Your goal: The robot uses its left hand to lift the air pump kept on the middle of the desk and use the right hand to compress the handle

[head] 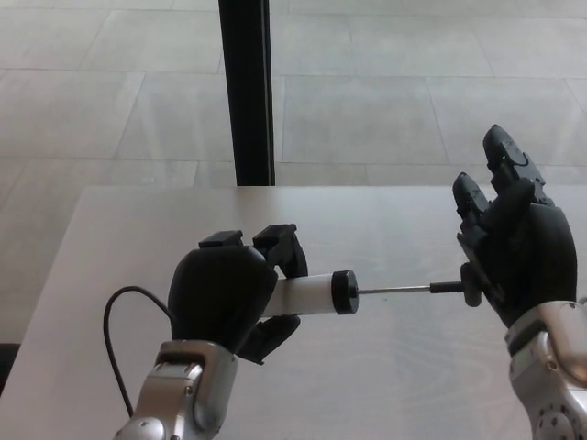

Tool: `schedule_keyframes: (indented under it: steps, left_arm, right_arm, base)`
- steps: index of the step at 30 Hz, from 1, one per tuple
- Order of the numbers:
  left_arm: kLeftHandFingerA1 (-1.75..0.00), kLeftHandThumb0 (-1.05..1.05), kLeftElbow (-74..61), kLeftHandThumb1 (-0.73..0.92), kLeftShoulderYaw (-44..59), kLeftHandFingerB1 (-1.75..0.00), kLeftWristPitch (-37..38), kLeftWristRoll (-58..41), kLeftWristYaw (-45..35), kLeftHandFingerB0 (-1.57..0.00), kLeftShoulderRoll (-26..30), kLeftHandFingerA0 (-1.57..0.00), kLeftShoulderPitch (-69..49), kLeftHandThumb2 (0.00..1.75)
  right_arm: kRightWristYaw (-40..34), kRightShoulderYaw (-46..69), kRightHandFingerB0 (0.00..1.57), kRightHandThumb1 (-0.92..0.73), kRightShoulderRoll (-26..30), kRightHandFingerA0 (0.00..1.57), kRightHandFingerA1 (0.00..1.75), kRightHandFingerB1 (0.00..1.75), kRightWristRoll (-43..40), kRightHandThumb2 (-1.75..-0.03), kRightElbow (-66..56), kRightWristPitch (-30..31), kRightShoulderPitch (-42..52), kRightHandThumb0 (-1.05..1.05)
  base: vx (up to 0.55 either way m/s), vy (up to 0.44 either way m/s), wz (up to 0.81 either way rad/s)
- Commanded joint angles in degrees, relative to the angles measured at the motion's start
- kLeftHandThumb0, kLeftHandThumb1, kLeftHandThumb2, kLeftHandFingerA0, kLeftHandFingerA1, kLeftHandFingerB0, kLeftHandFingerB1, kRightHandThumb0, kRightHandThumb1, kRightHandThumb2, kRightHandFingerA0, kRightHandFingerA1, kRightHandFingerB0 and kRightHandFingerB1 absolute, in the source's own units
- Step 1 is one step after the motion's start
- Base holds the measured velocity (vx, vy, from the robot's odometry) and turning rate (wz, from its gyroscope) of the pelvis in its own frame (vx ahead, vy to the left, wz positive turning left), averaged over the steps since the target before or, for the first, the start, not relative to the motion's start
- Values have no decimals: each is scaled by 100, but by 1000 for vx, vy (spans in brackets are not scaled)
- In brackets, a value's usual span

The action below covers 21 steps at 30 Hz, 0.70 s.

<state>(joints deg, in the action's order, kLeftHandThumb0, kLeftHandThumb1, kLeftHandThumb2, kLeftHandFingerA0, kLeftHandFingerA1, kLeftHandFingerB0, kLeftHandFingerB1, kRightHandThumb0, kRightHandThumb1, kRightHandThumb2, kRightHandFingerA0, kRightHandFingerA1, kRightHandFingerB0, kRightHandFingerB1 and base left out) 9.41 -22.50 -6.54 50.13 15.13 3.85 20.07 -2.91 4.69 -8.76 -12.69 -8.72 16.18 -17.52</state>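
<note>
Gripping the white cylindrical air pump (307, 294) with black end cap, the left hand (225, 298) is closed round its barrel, held above the pale wooden desk (385, 385). Thin metal rod is extended to the black handle (470, 285), pressed by the right hand's (514, 252) open palm, fingers spread.

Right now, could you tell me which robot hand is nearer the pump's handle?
Right. The right robot hand presses its palm against the handle; the left robot hand grips the pump's white barrel at the rod's far end.
</note>
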Motion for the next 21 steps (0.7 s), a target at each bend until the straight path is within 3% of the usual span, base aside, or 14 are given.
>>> schedule_keyframes:
  steps: [1, 7, 11, 12, 13, 14, 16, 17, 18, 19, 20, 21]
  left_arm:
    - [-175, -9, -15, 44, 50, -160, -25, -107, 75, -84, -40, -97, 197, 135]
    - [-175, -12, -53, 41, 75, -163, -113, -138, -16, -87, -103, -99, 348, 137]
    - [-175, -14, -57, 46, 3, -155, -318, 0, -145, -85, -155, -98, 458, 129]
    - [-145, -19, -55, 48, -23, -129, -364, 45, -171, -105, -166, -126, 489, 121]
    - [-145, -19, -37, 48, -41, -129, -398, 68, -190, -105, -188, -127, 545, 121]
    - [-175, -14, -31, 44, -58, -152, -433, 91, -205, -85, -199, -98, 572, 129]
    - [-158, -15, 17, 44, -144, -119, -507, 176, -269, -87, -225, -98, 695, 122]
    - [-128, -18, 21, 51, -179, -104, -577, 200, -291, -92, -250, -118, 740, 115]
    - [-128, -18, 20, 51, -192, -104, -599, 194, -293, -92, -247, -118, 749, 115]
    - [-166, -15, 34, 49, -199, -129, -582, 175, -261, -86, -259, -96, 769, 116]
    - [-170, -17, 43, 51, -230, -135, -628, 191, -297, -83, -268, -93, 815, 117]
    - [-137, -24, 70, 53, -273, -116, -744, 256, -328, -93, -312, -120, 882, 114]
  right_arm:
    - [-218, -136, 0, -92, -10, 0, 13, 4, 265, -133, 14, -60, 90, -97]
    - [-207, -328, 0, -92, 222, 0, 15, 7, 554, -132, 173, -41, 45, -93]
    - [-233, -440, 0, -92, 268, 0, 15, 9, 670, -132, 333, -44, -88, -92]
    - [-236, -475, 0, -92, 268, 0, 16, 9, 691, -132, 346, -7, -130, -91]
    - [-233, -506, 0, -92, 274, 0, 16, 9, 695, -132, 341, 89, -191, -91]
    - [-239, -531, 0, -92, 274, 0, 15, 9, 714, -132, 347, 121, -218, -92]
    - [-231, -605, 0, -92, 273, 0, 13, 7, 778, -133, 394, 144, -296, -95]
    - [-243, -624, 0, -92, 252, 0, 13, 8, 783, -133, 401, 153, -330, -95]
    - [-247, -627, 0, -92, 251, 0, 13, 8, 785, -133, 404, 153, -335, -95]
    - [-250, -637, 0, -92, 239, 0, 12, 6, 779, -133, 397, 188, -357, -96]
    - [-275, -640, 0, -92, 203, 0, 12, 7, 778, -133, 412, 208, -396, -96]
    - [-301, -657, 0, -92, 188, 0, 12, 6, 812, -134, 450, 202, -454, -96]
  base:
    - [0, 0, 0]
    - [0, 0, 0]
    - [0, 0, 0]
    - [0, 0, 0]
    - [0, 0, 0]
    - [0, 0, 0]
    - [0, 0, 0]
    - [0, 0, 0]
    - [0, 0, 0]
    - [0, 0, 0]
    - [0, 0, 0]
    - [0, 0, 0]
